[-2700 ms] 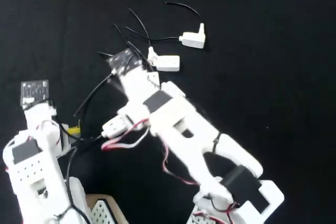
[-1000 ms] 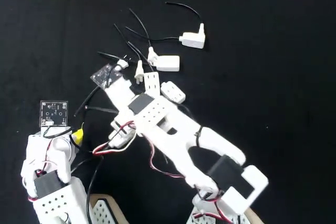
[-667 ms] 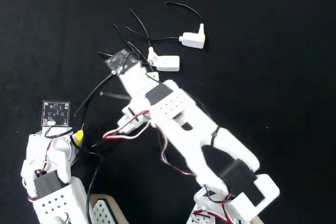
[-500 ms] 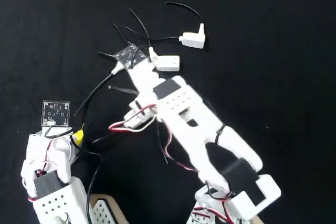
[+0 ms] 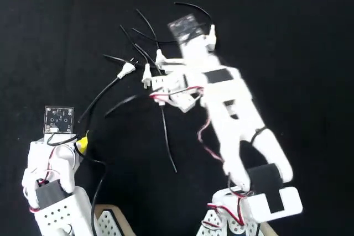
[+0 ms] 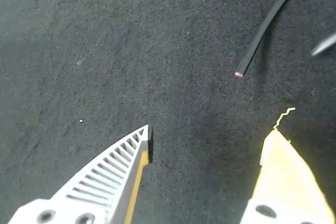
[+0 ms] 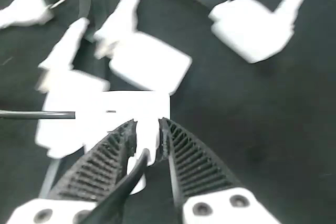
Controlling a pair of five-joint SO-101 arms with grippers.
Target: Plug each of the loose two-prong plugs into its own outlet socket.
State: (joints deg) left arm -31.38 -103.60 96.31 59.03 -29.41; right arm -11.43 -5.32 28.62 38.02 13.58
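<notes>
— Where is the right arm sitting?

— I'm holding the right gripper [image 7: 147, 124] just above a white outlet block [image 7: 142, 106] in the middle of the cluster. Its fingers are nearly pressed together, and as far as I can tell they're pinching a small white plug [image 7: 137, 176] whose black cord [image 7: 123, 187] is trailing away.

— And the left?

— The left gripper [image 6: 212, 128] is hanging spread wide over the black table [image 6: 105, 51], with a cut cord end [image 6: 239, 73] lying near it. One loose plug [image 5: 126, 70] is lying apart, beside the outlets.
</notes>
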